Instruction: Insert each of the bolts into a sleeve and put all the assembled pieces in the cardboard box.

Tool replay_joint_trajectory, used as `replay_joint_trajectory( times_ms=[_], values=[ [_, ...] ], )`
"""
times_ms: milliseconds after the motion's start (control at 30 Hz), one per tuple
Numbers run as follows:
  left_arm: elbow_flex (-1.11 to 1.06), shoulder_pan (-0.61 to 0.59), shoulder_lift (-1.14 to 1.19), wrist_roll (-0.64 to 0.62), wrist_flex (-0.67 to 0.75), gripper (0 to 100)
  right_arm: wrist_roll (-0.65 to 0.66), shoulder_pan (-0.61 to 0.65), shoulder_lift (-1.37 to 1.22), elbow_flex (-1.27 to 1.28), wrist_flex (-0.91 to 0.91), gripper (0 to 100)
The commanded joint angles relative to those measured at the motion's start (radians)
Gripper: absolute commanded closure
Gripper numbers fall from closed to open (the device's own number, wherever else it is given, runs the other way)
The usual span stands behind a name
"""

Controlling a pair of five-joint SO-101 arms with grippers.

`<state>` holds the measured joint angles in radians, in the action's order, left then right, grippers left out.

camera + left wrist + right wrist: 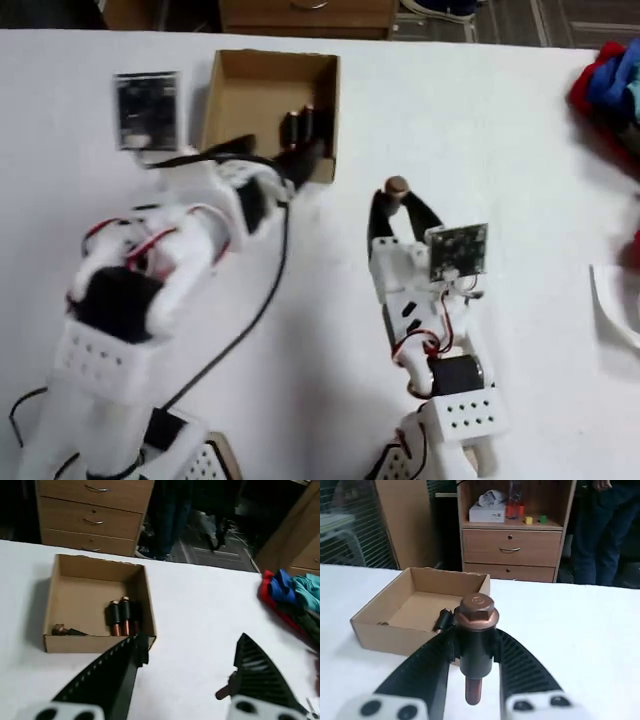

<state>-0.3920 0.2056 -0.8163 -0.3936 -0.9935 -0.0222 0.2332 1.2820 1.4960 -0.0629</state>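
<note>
Copper hex-head bolt [476,612] in a smooth black sleeve [476,655] is sitting clamped by the right end effector [476,640]; the ribbed left end effector [192,642] is gaping apart beside the cardboard box [90,644].

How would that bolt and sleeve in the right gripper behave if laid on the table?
The sleeved bolt is round, so it would likely roll, though its hex head may stop it. Metal, probably heavy for its size.

Sleeved bolt [475,632] upright, assembled pieces [120,618] inside cardboard box [95,568]
</note>
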Motion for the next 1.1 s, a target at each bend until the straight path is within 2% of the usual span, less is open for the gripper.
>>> replay_joint_trajectory(
  times_ms=[0,67,200,333,500,667,767,900,1067],
  values=[
    [0.022,-0.112,-0.031,0.003,-0.084,71,-0.031,-0.025,-0.002,-0.066,0.008,97.5],
    [0.002,-0.163,-0.029,0.046,-0.161,71,-0.031,-0.025,-0.064,-0.133,0.010,97.5],
    [-0.077,-0.230,-0.032,0.227,-0.261,71,-0.031,-0.022,-0.343,-0.353,0.065,97.5],
    [-0.119,-0.370,-0.038,0.255,-0.313,71,-0.063,-0.008,-0.733,-0.715,0.028,97.5],
    [-0.124,-0.624,-0.038,0.261,-0.339,71,-0.186,0.045,-1.205,-1.338,-0.272,97.5],
    [-0.125,-0.841,-0.038,0.262,-0.367,71,-0.213,0.147,-1.696,-2.013,-0.587,97.5],
    [-0.127,-0.896,-0.038,0.264,-0.405,71,-0.215,0.203,-1.966,-2.395,-0.753,97.5],
    [-0.127,-0.919,-0.038,0.315,-0.425,71,-0.230,0.240,-2.278,-2.817,-0.880,97.5],
    [-0.127,-0.919,-0.038,0.327,-0.445,71,-0.285,0.240,-2.542,-3.090,-0.917,97.5]
  ],
)
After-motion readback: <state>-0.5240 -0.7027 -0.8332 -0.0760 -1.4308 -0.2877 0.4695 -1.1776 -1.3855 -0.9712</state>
